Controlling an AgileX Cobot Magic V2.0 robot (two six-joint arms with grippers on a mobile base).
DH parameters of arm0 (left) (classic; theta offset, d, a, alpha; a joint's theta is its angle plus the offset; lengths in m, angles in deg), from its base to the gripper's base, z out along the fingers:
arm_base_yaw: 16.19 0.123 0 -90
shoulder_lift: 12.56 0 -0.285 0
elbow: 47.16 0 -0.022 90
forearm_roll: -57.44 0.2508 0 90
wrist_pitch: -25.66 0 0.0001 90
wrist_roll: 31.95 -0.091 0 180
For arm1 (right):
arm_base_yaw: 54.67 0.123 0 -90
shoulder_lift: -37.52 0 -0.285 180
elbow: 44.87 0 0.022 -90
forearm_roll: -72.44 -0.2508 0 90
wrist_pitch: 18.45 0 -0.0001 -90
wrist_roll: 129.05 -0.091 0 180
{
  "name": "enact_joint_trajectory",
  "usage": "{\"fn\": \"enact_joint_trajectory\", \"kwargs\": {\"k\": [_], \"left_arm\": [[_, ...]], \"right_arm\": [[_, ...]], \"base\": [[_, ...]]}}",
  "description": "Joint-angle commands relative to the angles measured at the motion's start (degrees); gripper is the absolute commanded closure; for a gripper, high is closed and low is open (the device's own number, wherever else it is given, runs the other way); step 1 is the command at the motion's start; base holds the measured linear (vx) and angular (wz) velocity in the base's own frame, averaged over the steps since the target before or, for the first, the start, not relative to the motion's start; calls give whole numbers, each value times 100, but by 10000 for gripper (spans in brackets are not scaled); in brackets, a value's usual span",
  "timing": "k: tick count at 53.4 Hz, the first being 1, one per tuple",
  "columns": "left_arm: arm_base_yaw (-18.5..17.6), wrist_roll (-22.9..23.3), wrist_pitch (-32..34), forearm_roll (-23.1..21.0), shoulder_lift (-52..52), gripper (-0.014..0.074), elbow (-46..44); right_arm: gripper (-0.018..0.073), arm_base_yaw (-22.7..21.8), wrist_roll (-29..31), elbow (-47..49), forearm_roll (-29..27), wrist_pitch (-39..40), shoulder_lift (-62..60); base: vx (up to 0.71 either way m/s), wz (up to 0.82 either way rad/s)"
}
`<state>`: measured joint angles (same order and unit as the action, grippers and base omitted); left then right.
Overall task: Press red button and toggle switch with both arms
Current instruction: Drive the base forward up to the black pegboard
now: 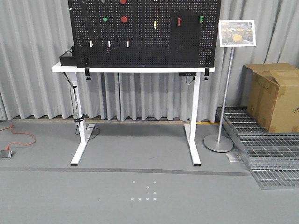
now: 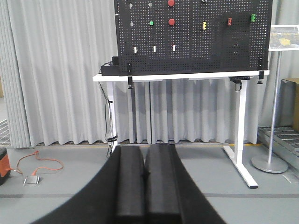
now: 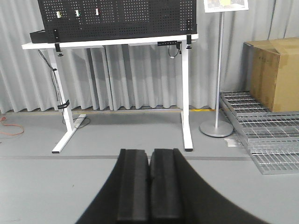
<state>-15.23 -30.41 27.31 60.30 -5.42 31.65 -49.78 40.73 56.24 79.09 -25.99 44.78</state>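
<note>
A black pegboard (image 1: 145,42) stands on a white table (image 1: 65,69) across the room. A round red button (image 1: 124,19) sits left of centre, with another red button (image 1: 123,1) at the top edge. The small red toggle switch (image 1: 179,21) is to the right, between a yellow lever (image 1: 155,24) and a green switch (image 1: 201,19). The left wrist view shows the button (image 2: 171,21) and the toggle switch (image 2: 230,21). My left gripper (image 2: 145,149) and my right gripper (image 3: 149,152) are shut, empty and far from the board. The right wrist view hides both.
A green button (image 1: 104,19) and three small white switches (image 1: 109,43) are on the board. A sign stand (image 1: 224,93), a cardboard box (image 1: 275,95) and metal grates (image 1: 266,149) are at the right. An orange cable (image 1: 18,137) and a pedal (image 1: 5,153) lie at the left.
</note>
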Motion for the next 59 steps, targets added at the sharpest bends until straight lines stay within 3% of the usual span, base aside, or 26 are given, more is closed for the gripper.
{"fn": "enact_joint_trajectory", "kwargs": {"k": [1,59], "left_arm": [[-31,16,477,-67,-30,594,70],[-31,16,477,-67,-30,594,70]], "right_arm": [[567,1,30,-39,23,490,-87],[567,1,30,-39,23,490,-87]], "base": [[0,0],[5,0]]}}
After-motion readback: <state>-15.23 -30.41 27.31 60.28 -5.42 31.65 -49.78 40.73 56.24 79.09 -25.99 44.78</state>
